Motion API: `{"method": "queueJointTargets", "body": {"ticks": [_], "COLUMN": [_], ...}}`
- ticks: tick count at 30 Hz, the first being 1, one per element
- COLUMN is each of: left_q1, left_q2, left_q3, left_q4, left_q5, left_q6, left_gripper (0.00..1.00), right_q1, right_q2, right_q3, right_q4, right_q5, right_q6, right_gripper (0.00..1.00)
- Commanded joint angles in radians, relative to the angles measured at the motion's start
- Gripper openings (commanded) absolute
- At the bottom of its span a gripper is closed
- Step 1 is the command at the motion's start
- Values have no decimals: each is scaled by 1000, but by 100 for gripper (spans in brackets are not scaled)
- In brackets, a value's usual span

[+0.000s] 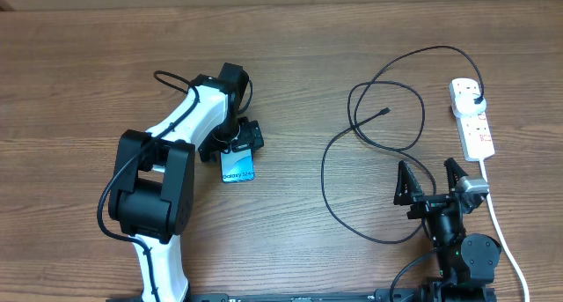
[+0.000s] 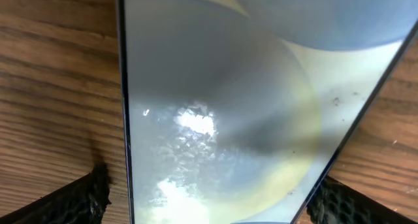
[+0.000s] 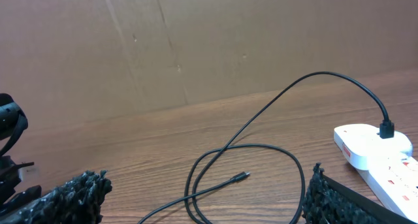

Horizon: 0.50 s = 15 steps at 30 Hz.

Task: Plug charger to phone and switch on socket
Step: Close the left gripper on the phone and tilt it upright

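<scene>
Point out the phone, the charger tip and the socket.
phone [image 1: 237, 166]: overhead view, on its lit screen.
charger tip [image 1: 386, 112]: overhead view, on the cable's free connector end.
socket [image 1: 476, 131]: overhead view, on the white body below the plug.

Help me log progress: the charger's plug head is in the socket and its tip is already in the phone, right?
Not quite. The charger's plug head is in the socket, but its tip lies loose on the table, well apart from the phone. The overhead view shows it.
</scene>
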Motion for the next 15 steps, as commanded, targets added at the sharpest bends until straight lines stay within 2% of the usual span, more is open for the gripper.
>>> {"method": "queueJointTargets", "body": {"ticks": [1,6,9,15], "left_q1": [3,2,1,-2], "left_q2": [163,163,163,163], "left_q3": [-84,-84,-84,-84], "left_q4": [25,38,47,81], "left_q5": [52,53,54,54], "left_q6": [88,107,106,105], "left_gripper": [100,100,97,99], "right_q1": [1,1,1,1], "right_q2": [-6,-6,-6,-6], "right_q3": [-11,-11,-11,-11], "right_q4": [3,3,3,3], "right_q5": [6,6,6,6], "right_q6": [-1,-1,-1,-1], "right_gripper": [100,100,100,100]}}
